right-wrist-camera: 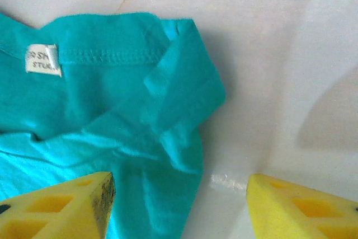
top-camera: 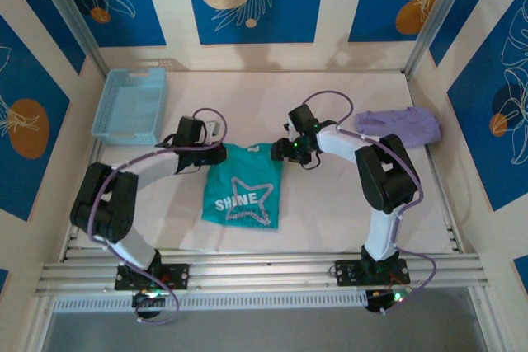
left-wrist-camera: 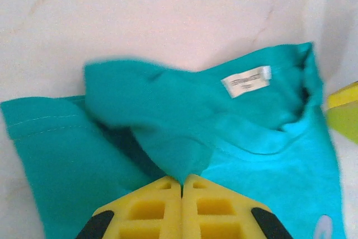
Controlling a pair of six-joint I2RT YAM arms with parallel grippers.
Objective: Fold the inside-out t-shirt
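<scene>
- The teal t-shirt lies on the pale table between the two arms, just beyond their bases. It is bunched into a rough rectangle.
- A white star and lettering print shows on its near half.
- The left gripper sits at the shirt's far left corner. Its yellow fingers are pressed together, pinching a fold of teal cloth that tapers to their tips.
- The collar with its white label lies just past that fold.
- The right gripper hovers at the far right corner with its fingers well apart. One is over the cloth and the other over bare table, and neither holds anything.
- A folded sleeve edge lies between and just beyond them.
- A light blue basket stands at the far left.
- A lavender garment lies at the far right, apart from the shirt.
</scene>
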